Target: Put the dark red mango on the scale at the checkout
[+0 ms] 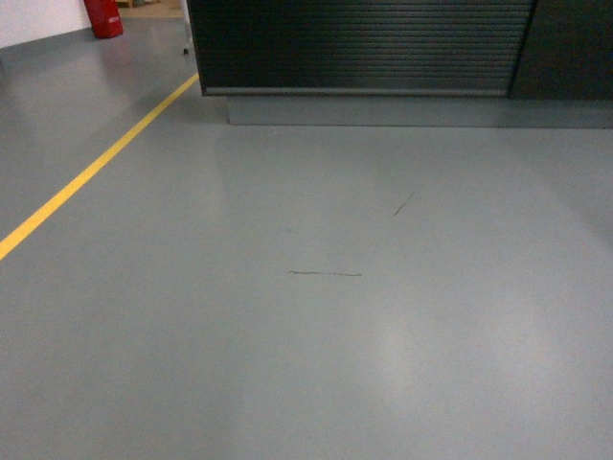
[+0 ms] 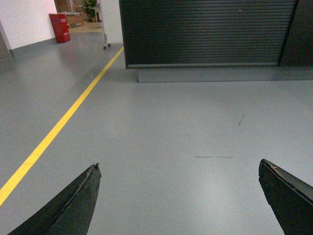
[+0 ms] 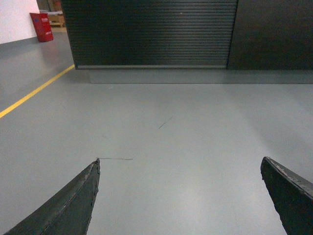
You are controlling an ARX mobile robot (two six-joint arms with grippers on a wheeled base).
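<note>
Checkout (image 1: 364, 43) fills the far side of the head view, only its horizontally ribbed black front and grey plinth showing above the grey floor (image 1: 316, 335), with a yellow floor line (image 1: 96, 168) running diagonally on the left toward a red container (image 1: 103, 16) by the white wall. Neither the dark red mango nor the scale shows in any view, so where they are cannot be told. Left gripper (image 2: 178, 196) and right gripper (image 3: 180, 193) each hang over bare floor with their black fingers (image 2: 73, 205) (image 3: 73, 203) spread wide and nothing between them, both wrist cameras facing the counter front past two thin dark scuff marks (image 1: 326, 274).
</note>
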